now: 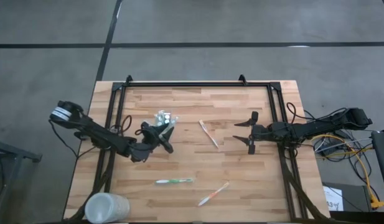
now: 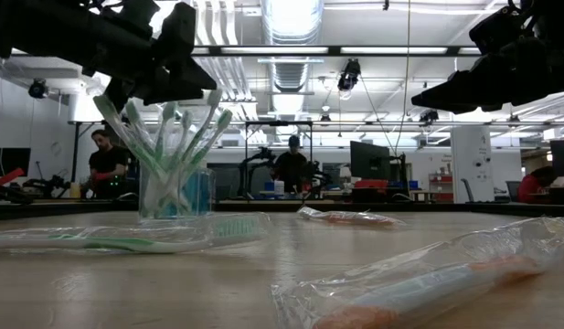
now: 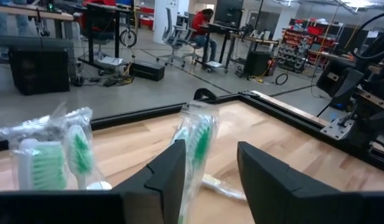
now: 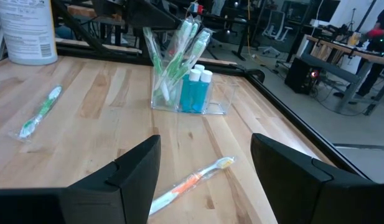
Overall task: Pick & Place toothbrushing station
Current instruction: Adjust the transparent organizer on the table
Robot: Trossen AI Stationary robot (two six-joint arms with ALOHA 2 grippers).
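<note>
The toothbrushing station (image 1: 165, 118), a small see-through holder, stands on the table left of centre. It holds several wrapped green toothbrushes (image 2: 163, 137) and small blue tubes (image 4: 198, 90). My left gripper (image 1: 162, 135) hovers level just above it, at its near side. It is open, and the head end of one wrapped green toothbrush (image 3: 196, 140) stands between its fingers. My right gripper (image 1: 244, 132) waits open, right of centre, above the table. Before it lies a wrapped orange toothbrush (image 4: 192, 180). My left gripper is open around the top of a wrapped green toothbrush (image 3: 193, 155) that stands up out of the holder. The wrapper shows right beside one finger (image 3: 170, 177). I cannot tell whether the two touch.
A wrapped green toothbrush (image 1: 174, 181) and a wrapped orange one (image 1: 213, 193) lie flat near the table's near edge. A larger frosted white cup (image 1: 107, 208) stands at the near left corner. A black frame (image 1: 198, 83) runs along the table's far edge and down both sides.
</note>
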